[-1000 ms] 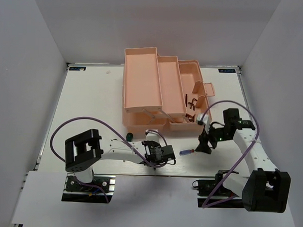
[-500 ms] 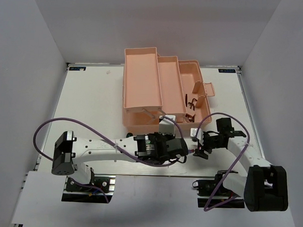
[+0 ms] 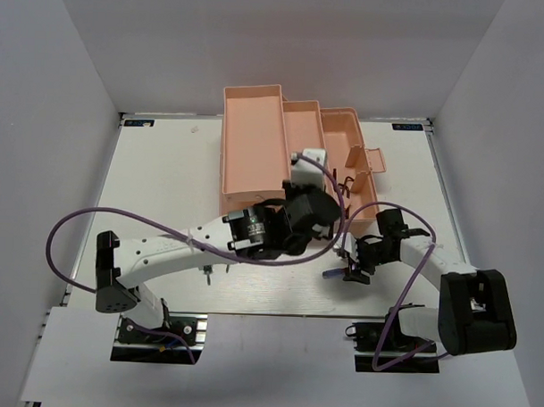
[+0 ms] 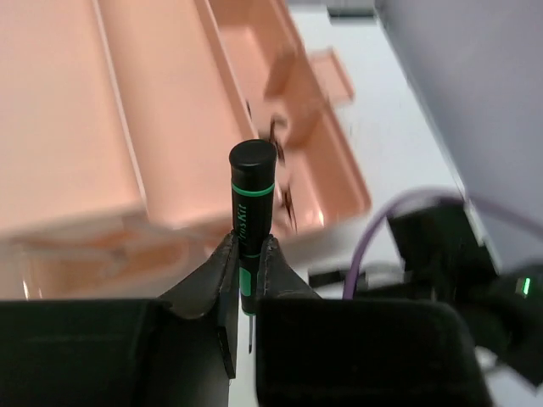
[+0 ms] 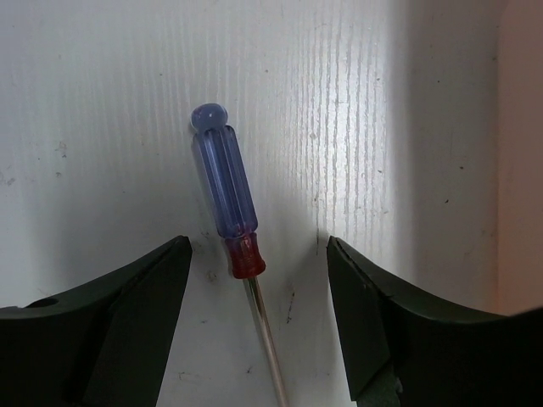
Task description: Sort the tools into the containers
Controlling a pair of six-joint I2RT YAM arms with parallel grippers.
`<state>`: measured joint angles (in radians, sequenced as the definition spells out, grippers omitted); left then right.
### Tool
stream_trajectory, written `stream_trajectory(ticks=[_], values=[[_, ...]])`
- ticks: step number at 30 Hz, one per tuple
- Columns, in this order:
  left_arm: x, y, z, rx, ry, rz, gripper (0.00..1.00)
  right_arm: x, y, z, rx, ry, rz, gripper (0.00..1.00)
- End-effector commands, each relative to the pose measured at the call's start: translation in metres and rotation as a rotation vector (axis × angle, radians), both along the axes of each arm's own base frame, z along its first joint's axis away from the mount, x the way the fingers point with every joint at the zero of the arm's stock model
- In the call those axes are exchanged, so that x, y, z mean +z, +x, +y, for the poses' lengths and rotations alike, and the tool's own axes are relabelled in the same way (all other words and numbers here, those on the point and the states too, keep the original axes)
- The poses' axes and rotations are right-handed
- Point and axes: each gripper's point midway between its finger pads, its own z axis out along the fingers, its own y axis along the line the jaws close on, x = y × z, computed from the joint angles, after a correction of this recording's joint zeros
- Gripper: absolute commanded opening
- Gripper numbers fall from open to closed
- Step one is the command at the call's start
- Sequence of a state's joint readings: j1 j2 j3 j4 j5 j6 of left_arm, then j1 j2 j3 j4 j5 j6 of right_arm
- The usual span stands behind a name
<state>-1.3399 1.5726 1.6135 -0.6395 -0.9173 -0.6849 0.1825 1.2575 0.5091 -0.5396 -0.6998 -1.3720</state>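
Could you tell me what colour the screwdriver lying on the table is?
The screwdriver is blue with a red collar; right wrist view.

A white wood-grain table (image 3: 165, 182) stands enclosed by plain pale walls (image 3: 260, 42).

Holding left arm (image 3: 163, 249) extended diagonally forward-right, left gripper (image 4: 246, 254) pinching slim green-and-black screwdriver (image 4: 251, 199) low on handle, cap end sticking out past fingertips. Holding right arm (image 3: 427, 254) folded low, right gripper (image 5: 256, 250) pointing down, jaws spread wide.
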Motion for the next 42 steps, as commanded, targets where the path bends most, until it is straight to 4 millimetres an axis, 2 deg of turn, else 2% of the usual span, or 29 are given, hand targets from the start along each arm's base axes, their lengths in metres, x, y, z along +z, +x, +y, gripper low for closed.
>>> stream_trajectory(ticks=[1, 5, 6, 7, 9, 10, 11, 12, 13, 14, 15, 19, 20, 21, 22, 24, 25, 28, 30, 33, 34, 35, 36, 37, 38, 39, 40, 41, 42], values=[[0.052, 0.041, 0.008, 0.068, -0.01, -0.157, 0.0, 0.002, 0.006, 0.001, 0.036, -0.018, -0.033, 0.71], [0.056, 0.091, 0.011, 0.123, 0.025, -0.192, 0.0, -0.002, 0.003, 0.002, 0.051, -0.031, -0.023, 0.71], [0.043, 0.103, 0.007, 0.131, 0.059, -0.183, 0.0, -0.003, 0.003, 0.001, 0.047, -0.036, -0.02, 0.71], [0.05, 0.113, 0.004, 0.139, 0.049, -0.198, 0.0, -0.003, 0.003, 0.002, 0.049, -0.034, -0.017, 0.71], [0.043, 0.139, 0.006, 0.155, 0.053, -0.185, 0.0, -0.006, 0.001, 0.0, 0.049, -0.045, -0.007, 0.71], [0.034, 0.151, -0.002, 0.158, 0.069, -0.175, 0.0, -0.006, 0.001, 0.001, 0.057, -0.049, -0.008, 0.71], [0.03, 0.164, 0.003, 0.176, 0.08, -0.166, 0.0, -0.007, 0.001, 0.0, 0.054, -0.055, -0.006, 0.7], [0.037, 0.171, 0.0, 0.177, 0.065, -0.17, 0.0, -0.007, 0.001, 0.0, 0.057, -0.057, -0.006, 0.7], [0.03, 0.178, 0.001, 0.187, 0.093, -0.155, 0.0, -0.008, 0.0, -0.001, 0.066, -0.068, -0.012, 0.7], [0.011, 0.187, -0.004, 0.19, 0.115, -0.128, 0.0, -0.008, -0.001, -0.001, 0.071, -0.069, -0.008, 0.68], [0.015, 0.196, 0.0, 0.211, 0.105, -0.123, 0.0, -0.009, -0.003, -0.002, 0.075, -0.074, -0.005, 0.66], [-0.014, 0.205, 0.007, 0.223, 0.129, -0.052, 0.13, -0.011, -0.011, -0.006, 0.099, -0.099, 0.015, 0.62], [-0.02, 0.204, 0.006, 0.215, 0.131, -0.039, 0.18, -0.013, -0.014, -0.007, 0.107, -0.103, 0.02, 0.6], [-0.032, 0.206, 0.011, 0.226, 0.148, -0.021, 0.3, -0.014, -0.015, -0.007, 0.108, -0.106, 0.021, 0.59], [-0.028, 0.208, 0.014, 0.226, 0.138, -0.022, 0.37, -0.015, -0.017, -0.009, 0.105, -0.111, 0.031, 0.57], [-0.036, 0.205, 0.012, 0.211, 0.139, 0.0, 0.53, -0.015, -0.018, -0.008, 0.112, -0.117, 0.036, 0.56], [-0.037, 0.209, 0.015, 0.212, 0.137, 0.004, 0.65, -0.016, -0.018, -0.009, 0.109, -0.123, 0.036, 0.54], [-0.028, 0.211, 0.012, 0.189, 0.105, 0.003, 0.77, -0.015, -0.017, -0.009, 0.103, -0.131, 0.045, 0.51], [-0.021, 0.212, 0.004, 0.156, 0.1, 0.007, 0.8, -0.016, -0.017, -0.011, 0.1, -0.144, 0.053, 0.49], [0.005, 0.207, -0.006, 0.12, 0.055, -0.022, 0.82, -0.017, -0.017, -0.013, 0.087, -0.166, 0.057, 0.42], [0.025, 0.201, 0.002, 0.117, 0.039, -0.042, 0.82, -0.017, -0.017, -0.015, 0.079, -0.172, 0.057, 0.38], [0.034, 0.192, 0.002, 0.1, 0.038, -0.055, 0.82, -0.017, -0.015, -0.017, 0.062, -0.185, 0.057, 0.27], [0.066, 0.176, 0.012, 0.081, -0.012, -0.085, 0.82, -0.016, -0.014, -0.017, 0.057, -0.187, 0.052, 0.21], [0.076, 0.166, 0.022, 0.077, -0.036, -0.085, 0.82, -0.017, -0.016, -0.018, 0.052, -0.199, 0.059, 0.16], [0.059, 0.157, 0.033, 0.078, -0.007, -0.056, 0.8, -0.013, -0.014, -0.018, 0.036, -0.194, 0.047, 0.05], [0.063, 0.143, 0.044, 0.069, -0.016, -0.062, 0.78, -0.012, -0.017, -0.02, 0.032, -0.196, 0.053, 0.0], [0.033, 0.132, 0.056, 0.063, 0.012, -0.027, 0.76, -0.006, -0.016, -0.018, 0.023, -0.185, 0.039, 0.0], [0.065, 0.11, 0.087, 0.064, -0.054, -0.073, 0.73, 0.0, -0.015, -0.017, 0.019, -0.172, 0.015, 0.0], [0.062, 0.098, 0.101, 0.068, -0.065, -0.068, 0.72, 0.008, -0.027, -0.019, 0.017, -0.167, 0.045, 0.0]])
